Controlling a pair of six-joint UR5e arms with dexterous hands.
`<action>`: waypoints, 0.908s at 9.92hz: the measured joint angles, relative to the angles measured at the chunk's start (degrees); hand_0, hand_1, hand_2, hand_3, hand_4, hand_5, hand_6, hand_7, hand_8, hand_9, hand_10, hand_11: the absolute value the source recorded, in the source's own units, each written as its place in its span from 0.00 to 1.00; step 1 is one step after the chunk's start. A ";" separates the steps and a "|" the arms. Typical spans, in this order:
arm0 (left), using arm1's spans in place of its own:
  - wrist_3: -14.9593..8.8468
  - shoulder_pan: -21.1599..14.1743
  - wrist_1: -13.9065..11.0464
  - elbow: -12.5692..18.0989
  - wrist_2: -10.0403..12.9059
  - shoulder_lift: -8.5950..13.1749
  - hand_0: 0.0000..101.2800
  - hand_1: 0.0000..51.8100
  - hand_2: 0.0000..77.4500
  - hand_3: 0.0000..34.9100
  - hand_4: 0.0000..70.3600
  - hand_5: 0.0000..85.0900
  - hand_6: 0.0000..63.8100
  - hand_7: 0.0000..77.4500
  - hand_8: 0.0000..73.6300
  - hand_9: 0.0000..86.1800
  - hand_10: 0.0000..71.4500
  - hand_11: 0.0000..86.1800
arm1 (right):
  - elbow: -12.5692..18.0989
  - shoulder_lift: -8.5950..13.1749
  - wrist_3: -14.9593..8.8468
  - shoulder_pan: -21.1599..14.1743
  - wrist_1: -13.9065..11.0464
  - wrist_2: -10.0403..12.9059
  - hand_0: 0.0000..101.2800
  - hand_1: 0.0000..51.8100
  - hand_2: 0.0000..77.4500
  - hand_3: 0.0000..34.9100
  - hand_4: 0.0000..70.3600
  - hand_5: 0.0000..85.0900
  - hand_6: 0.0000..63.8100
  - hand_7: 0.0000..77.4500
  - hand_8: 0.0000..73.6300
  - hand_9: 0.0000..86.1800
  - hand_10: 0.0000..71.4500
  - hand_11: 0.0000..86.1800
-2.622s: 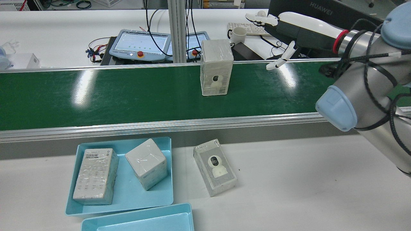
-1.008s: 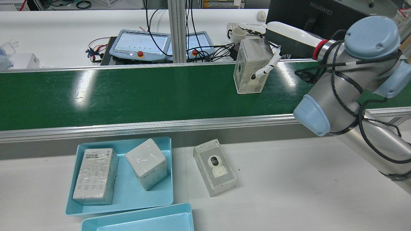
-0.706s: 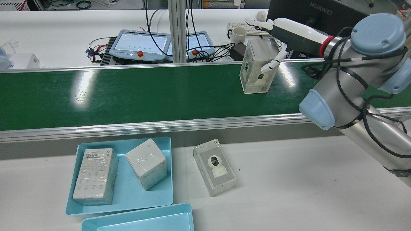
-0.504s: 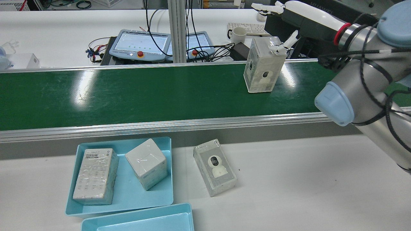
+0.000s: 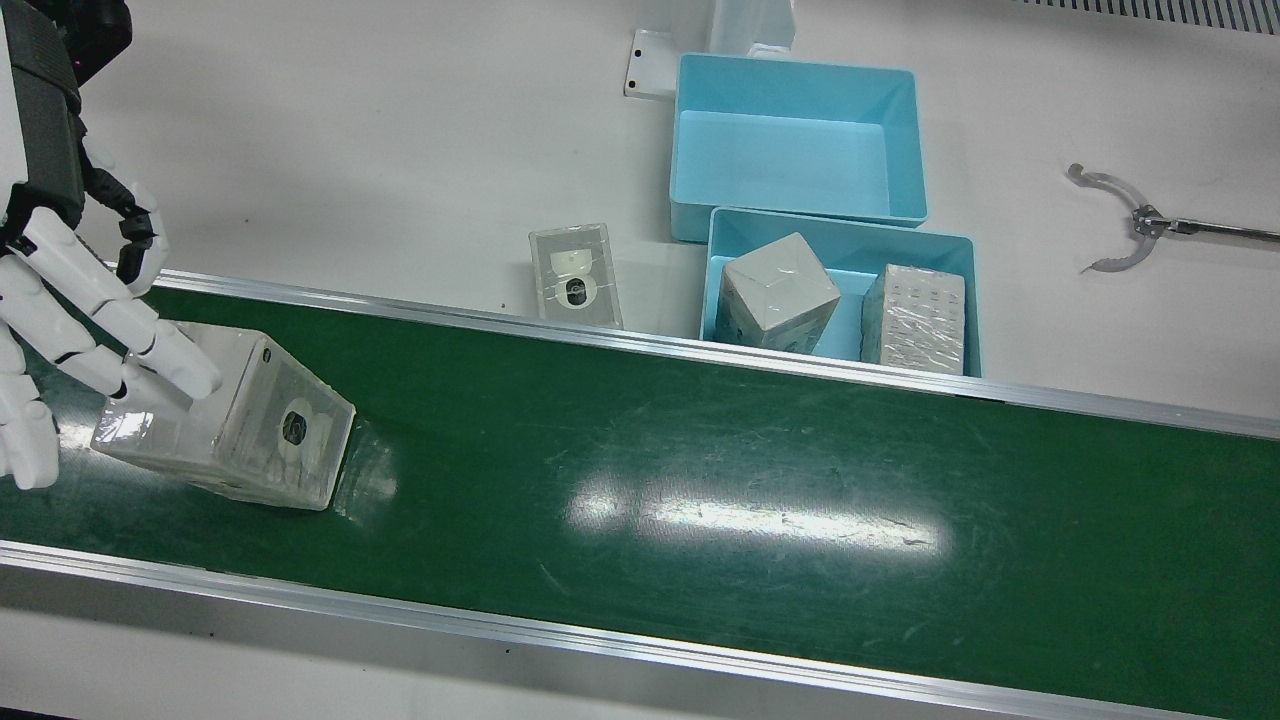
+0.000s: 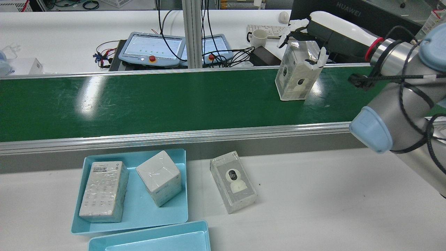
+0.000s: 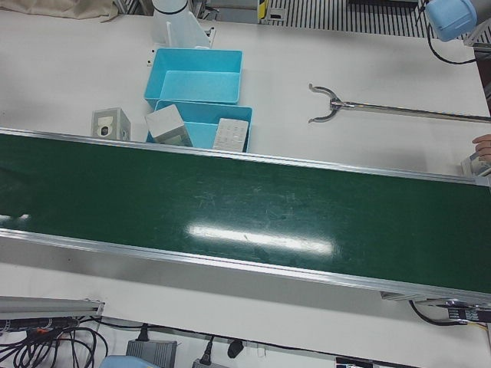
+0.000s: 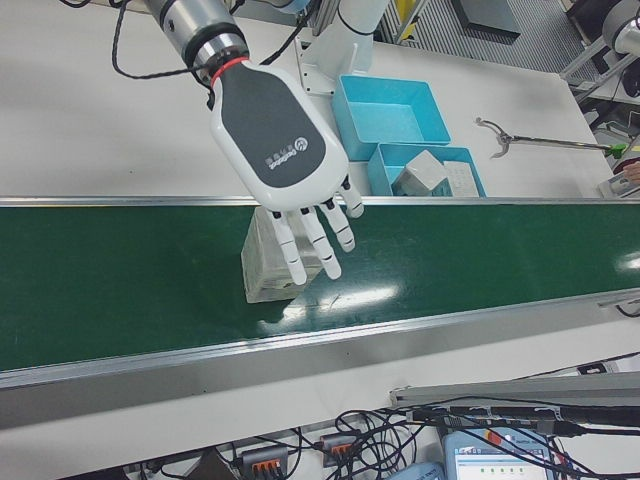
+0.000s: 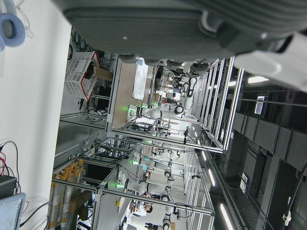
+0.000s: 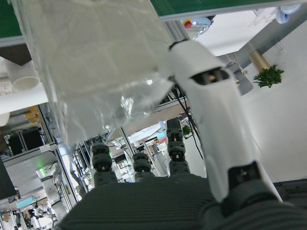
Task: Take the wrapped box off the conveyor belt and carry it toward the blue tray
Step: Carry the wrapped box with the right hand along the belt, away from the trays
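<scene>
Catching the box [image 6: 296, 75] mid-grab here: down on the belt [image 6: 139, 101] at its right end in the rear view, standing flat on its base, nowhere near the tray [image 6: 139, 211] yet. Got the right hand [image 6: 308, 33] draped over the top, fingers [image 5: 150, 345] laid across the upper face and thumb [image 10: 206, 81] pressed on the opposite side, so pinching the box rather than spread wide or empty. Probably gripped from above like that to stay clear of the belt and leave the bottom free for setting down later; probably looks tilted just from the camera's angle. Looks like a shaky hold though, judging by those nearly straight fingers in the right-front view. Worth comparing views: rear one for the upright stance and the long haul across to the tray, past a spare box [image 6: 233, 181] lying on the worktop [image 6: 331, 195]; right hand view for the thumb actually touching the wrap; front one for the fingertips on top. The left hand [image 9: 168, 19] is open and idle, with only a slice of palm in its own view and nothing elsewhere.
</scene>
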 joint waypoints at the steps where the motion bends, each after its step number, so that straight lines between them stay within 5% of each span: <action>1: 0.00 0.00 0.00 0.00 0.00 0.00 0.00 0.00 0.01 0.00 0.01 0.01 0.01 0.01 0.00 0.01 0.01 0.00 | -2.34 0.05 0.09 -0.93 -0.46 -0.36 0.58 0.33 0.63 0.55 0.54 0.26 0.26 0.15 0.15 0.08 0.31 0.04; 2: 0.00 0.00 0.00 0.00 0.00 0.00 0.00 0.00 0.01 0.00 0.01 0.01 0.01 0.01 0.00 0.01 0.01 0.00 | -3.64 0.13 0.17 -0.99 -0.81 -0.63 0.47 0.09 0.36 0.67 0.26 0.06 0.00 0.01 0.00 0.02 0.00 0.02; 4: 0.00 0.00 0.00 0.00 0.00 0.00 0.00 0.00 0.01 0.00 0.01 0.01 0.01 0.01 0.01 0.00 0.01 0.00 | -3.01 0.59 0.89 1.34 -2.23 -2.53 0.47 0.09 0.36 0.67 0.26 0.06 0.00 0.01 0.00 0.02 0.00 0.02; 5: 0.00 0.00 0.00 0.00 0.00 0.00 0.00 0.00 0.01 0.00 0.01 0.01 0.01 0.01 0.01 0.00 0.01 0.00 | -1.72 0.76 1.59 3.39 -3.46 -3.65 0.36 0.06 0.06 0.81 0.00 0.03 0.00 0.01 0.00 0.02 0.00 0.02; 6: 0.00 0.00 0.00 0.00 0.00 0.00 0.00 0.00 0.01 0.00 0.01 0.01 0.01 0.01 0.01 0.00 0.01 0.00 | 0.71 0.88 2.36 6.17 -5.73 -5.10 0.36 0.06 0.06 0.81 0.00 0.03 0.00 0.01 0.00 0.02 0.00 0.02; 7: 0.00 0.00 0.00 0.00 0.00 0.00 0.00 0.00 0.01 0.00 0.01 0.01 0.01 0.01 0.01 0.00 0.01 0.00 | 2.40 0.74 2.70 8.04 -7.96 -6.61 0.22 0.05 0.05 0.87 0.00 0.03 0.00 0.01 0.00 0.02 0.00 0.02; 9: 0.00 0.00 0.00 0.00 0.00 0.00 0.00 0.00 0.01 0.00 0.01 0.01 0.00 0.01 0.00 0.01 0.01 0.00 | 1.96 0.07 0.75 9.85 -10.19 -8.32 0.29 0.14 0.07 0.87 0.00 0.03 0.00 0.01 0.00 0.02 0.00 0.02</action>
